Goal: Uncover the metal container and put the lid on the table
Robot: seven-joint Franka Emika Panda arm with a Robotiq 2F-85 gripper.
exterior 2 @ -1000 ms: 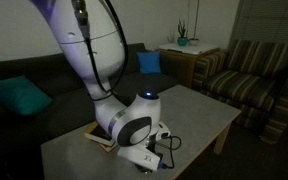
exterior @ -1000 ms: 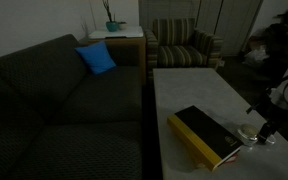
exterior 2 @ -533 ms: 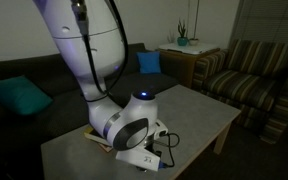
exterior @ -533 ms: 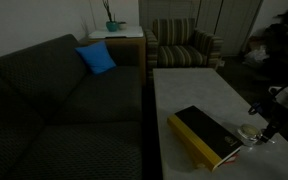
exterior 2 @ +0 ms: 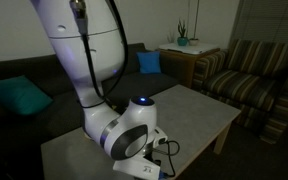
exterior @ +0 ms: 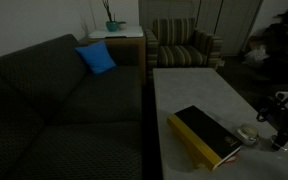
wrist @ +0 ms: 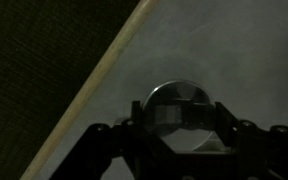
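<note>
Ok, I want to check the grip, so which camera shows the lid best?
The wrist view: the lid shows round and shiny, mid-frame, in the gripper. In an exterior view it is a tiny pale speck beside the metal container; in an exterior view the arm blocks it.

The robot arm (exterior 2: pixel 79 45) is built of thick, rounded, glossy white segments that look faintly bluish in the dim light. Its bulbous white joint housing (exterior 2: pixel 124 135) has a grey circular cap face, and a small blue light (exterior 2: pixel 140 100) glows on its top. A thin black cable (exterior 2: pixel 116 40) runs along the upper segment, and a second black cable loop (exterior 2: pixel 170 150) shows to the right of the wrist. The end effector (wrist: pixel 181 125) is matte black, with angular linked fingers (wrist: pixel 109 140) on a blocky dark body.
</note>
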